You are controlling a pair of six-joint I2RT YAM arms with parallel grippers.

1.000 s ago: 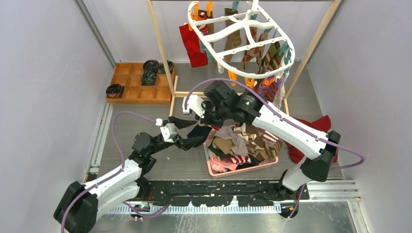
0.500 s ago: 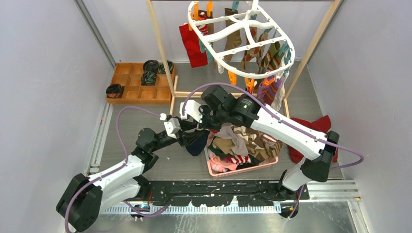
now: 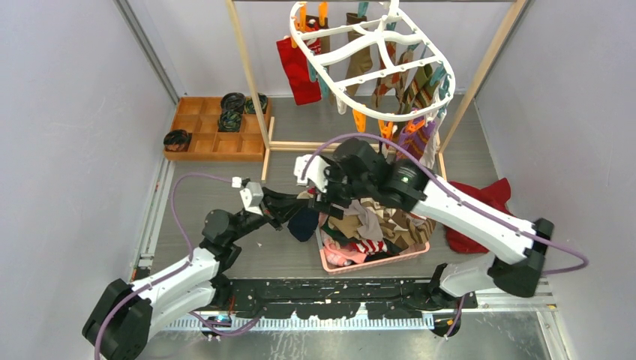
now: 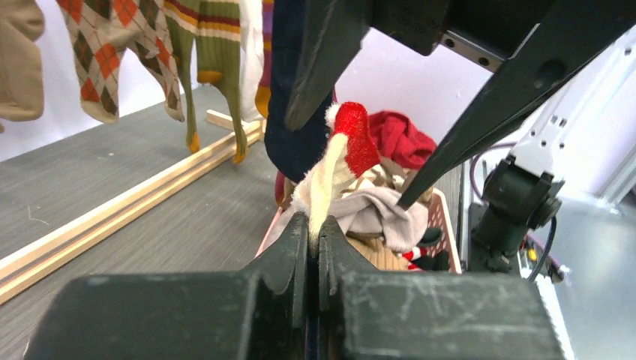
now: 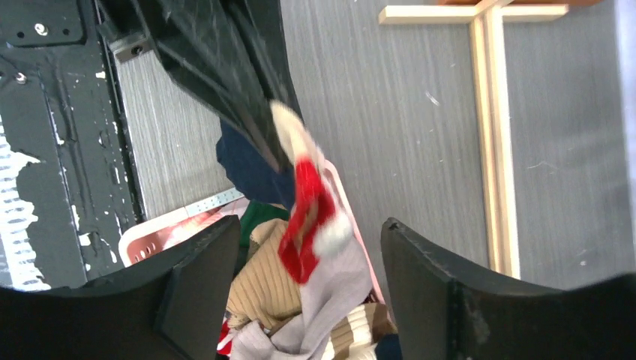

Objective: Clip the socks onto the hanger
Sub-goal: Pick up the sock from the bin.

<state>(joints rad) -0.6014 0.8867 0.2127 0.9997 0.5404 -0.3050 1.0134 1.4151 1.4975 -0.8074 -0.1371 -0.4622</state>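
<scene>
A: Where was the sock (image 4: 349,139)?
B: Over the pink basket (image 3: 373,263), its cream edge pinched in the closed left jaws; right jaws stood open. Likely so it hung straight for the hanger (image 3: 309,58).

left gripper (image 4: 313,225) now clamped on red-and-cream sock (image 4: 349,142); right gripper (image 5: 309,225) released it, shifted frame-right.
</scene>
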